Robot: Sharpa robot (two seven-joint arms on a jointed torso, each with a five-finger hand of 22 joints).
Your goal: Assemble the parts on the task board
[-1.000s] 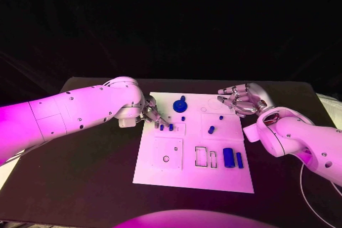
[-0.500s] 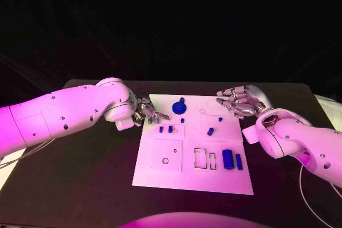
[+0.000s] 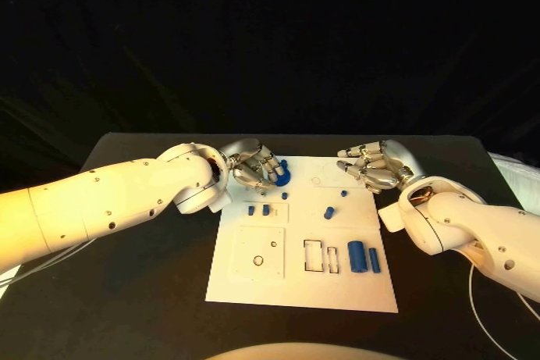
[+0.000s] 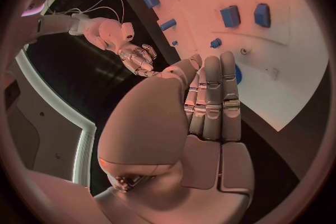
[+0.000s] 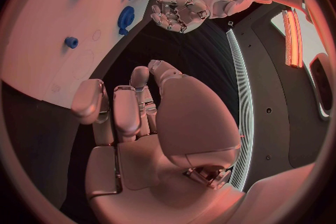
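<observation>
Parts on the task board (image 3: 254, 286) look like small, rigid moulded pieces, so they should weigh very little and keep their shape under a pinch; their smooth faces may slip, and the smallest pegs leave little to hold. Judging by shape, the blue gear (image 3: 282, 171) is best taken by its raised hub or across its rim, and the large blue cylinder (image 3: 358, 255) across its round sides. The board is a flat white plate lying in the middle of the black tabletop (image 3: 135, 251), cut with rectangular outlines and small holes. The gear sits near the far edge, two short blue blocks (image 3: 259, 210) stand side by side in a marked square, a slanted blue peg (image 3: 328, 212) lies mid-board, and the cylinder lies with a slimmer blue bar (image 3: 374, 257) toward the near right. The left robot hand (image 3: 254, 165) hovers just beside the gear, fingers apart, holding nothing. The right robot hand (image 3: 371, 165) hangs over the far right corner, fingers loosely curled but empty.
</observation>
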